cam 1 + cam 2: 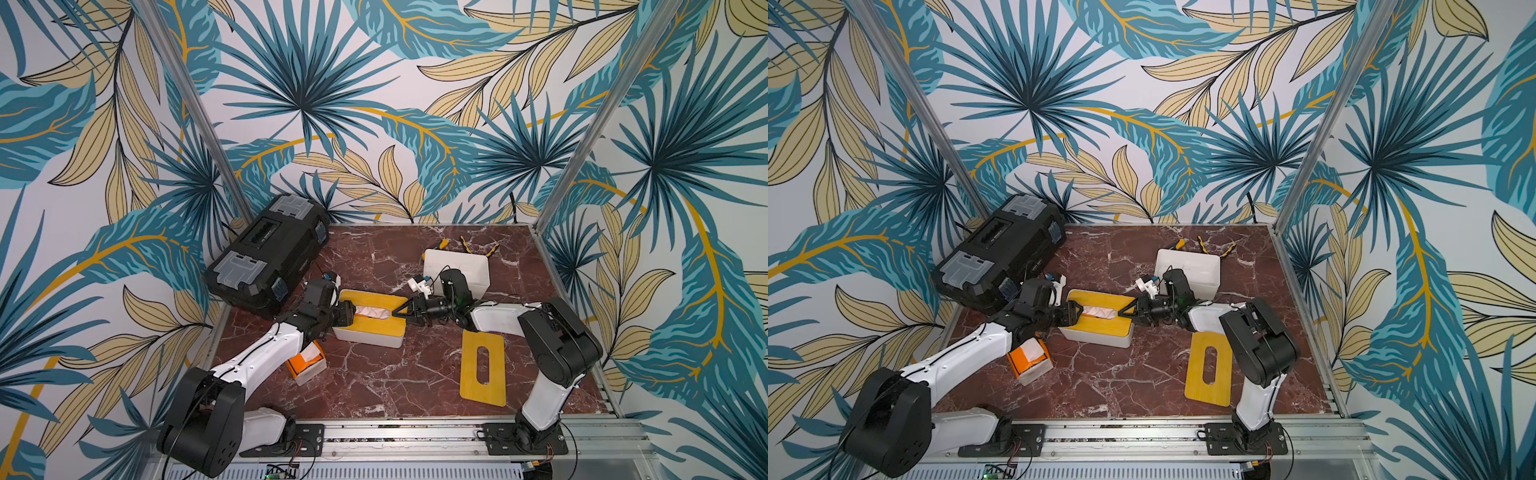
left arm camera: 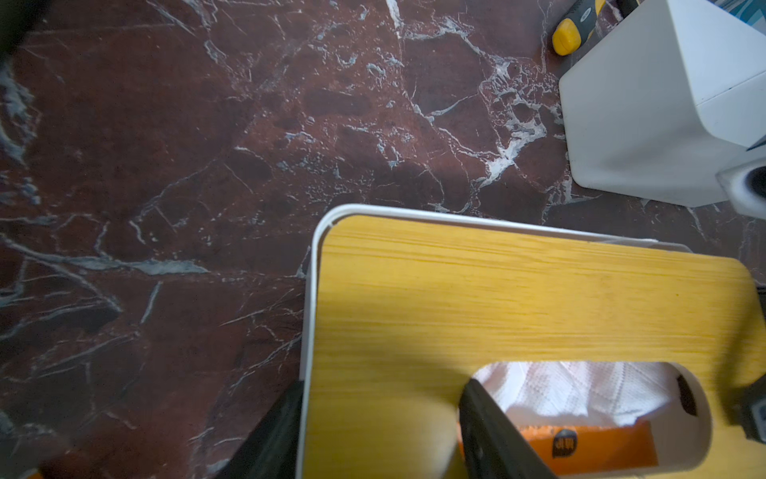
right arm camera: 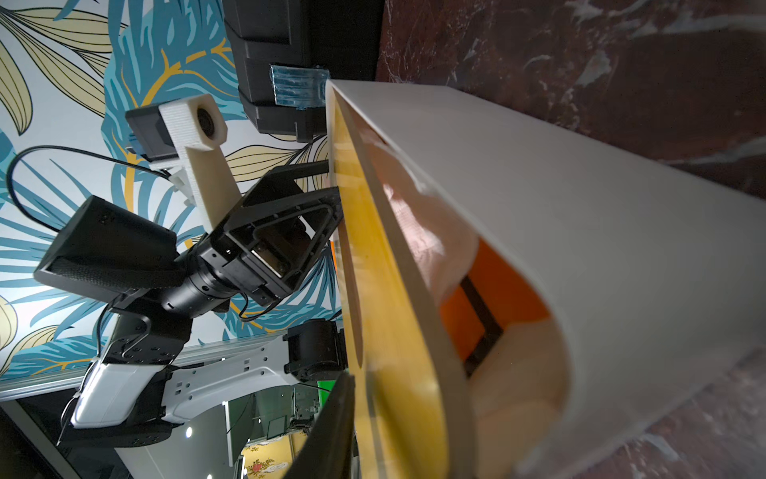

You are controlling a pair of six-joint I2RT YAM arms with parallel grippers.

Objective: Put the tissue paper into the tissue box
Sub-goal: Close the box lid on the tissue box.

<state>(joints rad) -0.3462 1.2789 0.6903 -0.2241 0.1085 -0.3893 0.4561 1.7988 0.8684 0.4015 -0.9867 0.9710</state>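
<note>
Table (image 1: 374,386): red-brown marble top, carrying everything below.
Toolbox (image 1: 266,253): black, at the far left corner, well apart from the grippers' tips.
Tissue box (image 1: 365,338): white, mid-table, lying crosswise between the two arms.
Second white box (image 1: 461,266): farther back on the right, partly behind the right arm.
Loose lid (image 1: 482,370): wooden with a slot, flat on the table beside the right arm.
Wooden lid (image 2: 497,298): on top of the tissue box. At the right gripper's end it looks raised off the rim.
Orange pack (image 1: 307,363): on the table under the left arm.
Left gripper (image 1: 351,313): at the box's left end, clamped across it, one finger down in the slot and the other against the outer wall.
Right gripper (image 1: 397,312): at the lid's right end. Whether its jaws are parted or pressed together cannot be told.
Tissue paper (image 2: 580,390): inside the tissue box, white folds above an orange wrapper. It shows through the slot, between the two grippers and just beside the left one's inner finger.
Tools (image 1: 444,243): yellow-handled, behind the second white box.
</note>
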